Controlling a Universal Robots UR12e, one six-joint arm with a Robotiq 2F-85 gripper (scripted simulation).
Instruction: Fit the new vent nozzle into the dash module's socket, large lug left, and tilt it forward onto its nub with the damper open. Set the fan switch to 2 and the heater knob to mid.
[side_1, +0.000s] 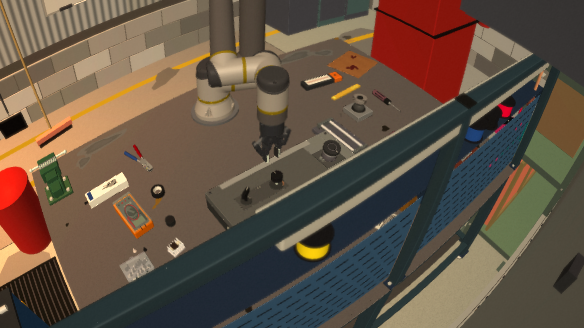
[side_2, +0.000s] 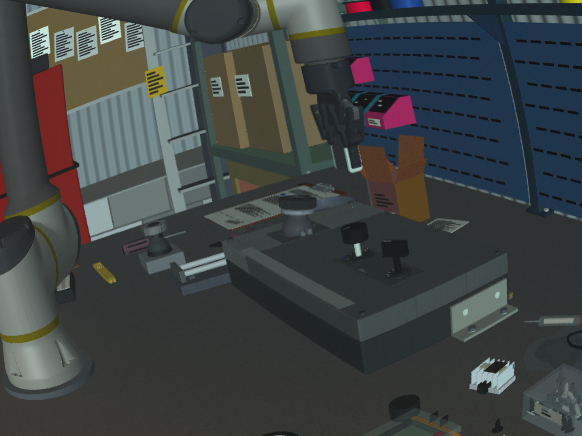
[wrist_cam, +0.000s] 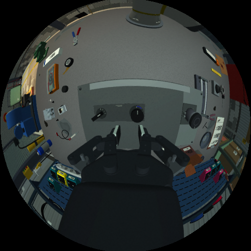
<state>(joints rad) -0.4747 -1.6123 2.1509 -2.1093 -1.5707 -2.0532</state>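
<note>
My gripper (wrist_cam: 128, 130) hangs above the dash module (side_1: 280, 175), over the heater knob (wrist_cam: 137, 114), and well clear of it. Its fingers stand partly apart and hold nothing. The knob (side_2: 355, 235) is a round black cap on a white stem. The fan switch (side_2: 395, 250) is a black lever beside it, toward the module's end (wrist_cam: 98, 115). A vent nozzle (side_2: 298, 212) sits in the module's socket (wrist_cam: 193, 118). A second nozzle (side_2: 156, 239) stands on a grey base on the table beyond the module.
The dark railing (side_1: 350, 170) runs along the table's edge next to the module. A rail fixture (side_2: 200, 267) lies by the module. A multimeter (side_1: 132, 214), tape roll (side_1: 158, 190) and small parts lie past the switch end. An open carton (side_2: 400, 180) stands behind the module.
</note>
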